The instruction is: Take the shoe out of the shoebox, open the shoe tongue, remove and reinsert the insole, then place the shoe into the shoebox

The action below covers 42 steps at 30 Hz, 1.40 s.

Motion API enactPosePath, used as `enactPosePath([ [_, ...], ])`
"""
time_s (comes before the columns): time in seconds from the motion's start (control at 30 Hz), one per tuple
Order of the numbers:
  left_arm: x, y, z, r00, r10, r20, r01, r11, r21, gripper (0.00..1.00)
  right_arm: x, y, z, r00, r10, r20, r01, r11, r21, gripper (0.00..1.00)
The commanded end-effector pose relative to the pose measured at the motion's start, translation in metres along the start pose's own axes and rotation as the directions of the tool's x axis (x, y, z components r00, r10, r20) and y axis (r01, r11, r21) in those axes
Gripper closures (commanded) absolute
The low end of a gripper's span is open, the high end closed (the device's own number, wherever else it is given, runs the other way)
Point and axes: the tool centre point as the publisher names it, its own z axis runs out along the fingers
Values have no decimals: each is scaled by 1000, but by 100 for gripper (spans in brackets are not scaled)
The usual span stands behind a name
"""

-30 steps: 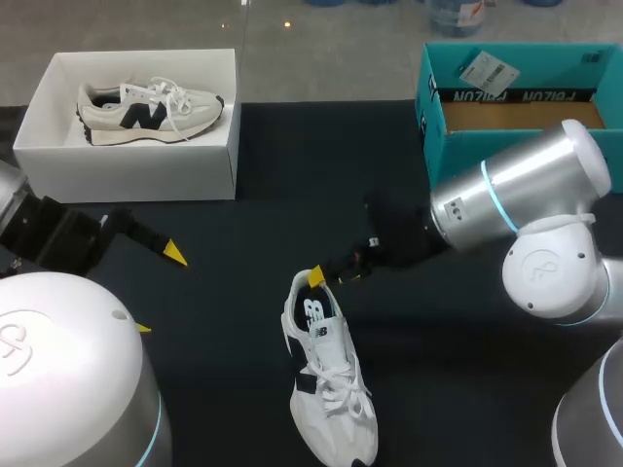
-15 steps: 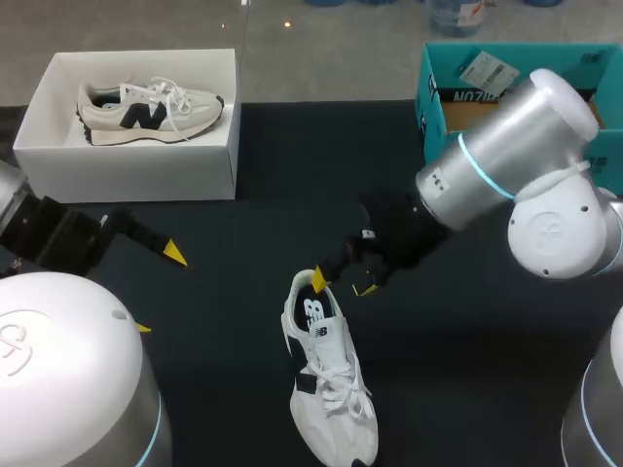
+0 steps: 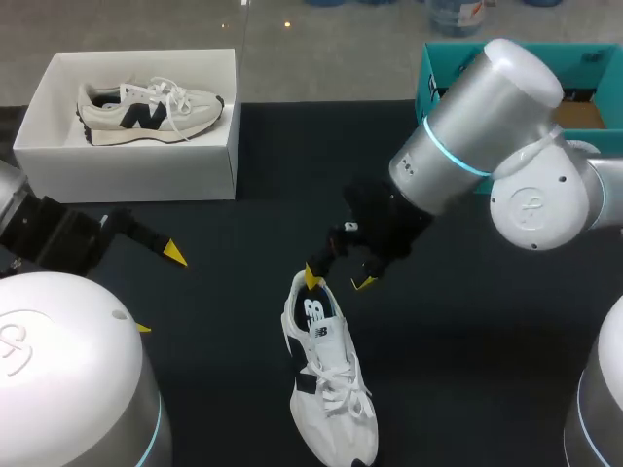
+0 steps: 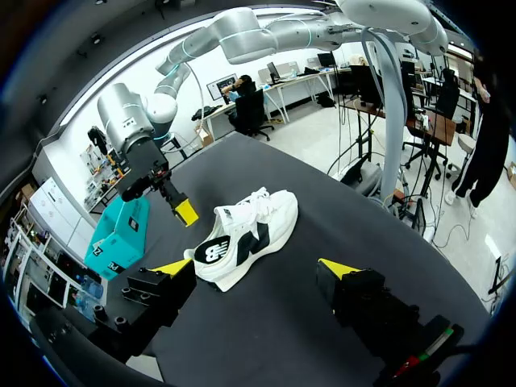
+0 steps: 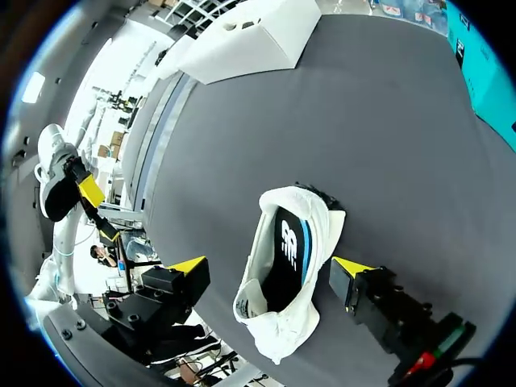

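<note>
A white sneaker lies on the dark table, heel toward the far side, its black insole showing through the opening. My right gripper hangs open just above the heel, one yellow tip on each side. In the right wrist view the sneaker lies below and between the open fingers of the right gripper, untouched. My left gripper stands open and empty at the near left, well away. In its own view the left gripper faces the sneaker from a distance.
A white shoebox at the far left holds a second, beige sneaker with a black logo. A teal cardboard box stands at the far right, partly behind my right arm.
My right arm has swung up and leftward, and its gripper has turned and shifted a little left over the sneaker's heel. The sneaker and the left arm have not moved.
</note>
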Motion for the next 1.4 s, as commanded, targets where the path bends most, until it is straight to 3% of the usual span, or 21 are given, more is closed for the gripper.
enactPosePath([
  [0.03,0,0,0,1000,-1,-2,1,1000,-3,0,2,-1,1,1000,2,10,-2,1000,-2,0],
  [0.17,0,0,0,1000,-1,-2,1,1000,-3,0,11,3,-2,994,28,109,-33,998,46,0],
  [0.2,0,0,0,1000,-1,-2,1,1000,-3,0,12,3,-1,991,33,127,-39,998,47,6],
  [0.23,0,0,0,1000,-1,-2,1,1000,-3,0,13,3,0,989,36,142,-45,997,57,55],
  [0.3,0,0,0,1000,-1,-2,1,1000,-3,0,13,3,2,987,48,155,-58,997,59,76],
  [0.33,0,0,0,1000,-1,-2,1,1000,-3,0,14,3,3,985,51,167,-61,997,56,95],
  [0.37,0,0,0,1000,-1,-2,1,1000,-3,0,14,3,3,985,48,167,-58,997,54,100],
  [0.7,0,0,0,1000,-1,-2,1,1000,-3,0,19,12,25,974,28,227,-53,993,105,100],
  [0.97,0,0,0,1000,-1,-2,1,1000,-3,0,4,11,47,971,45,236,-73,991,112,100],
  [1.4,0,0,0,1000,-1,-2,1,1000,-3,0,-16,3,42,948,81,307,-112,990,84,100],
])
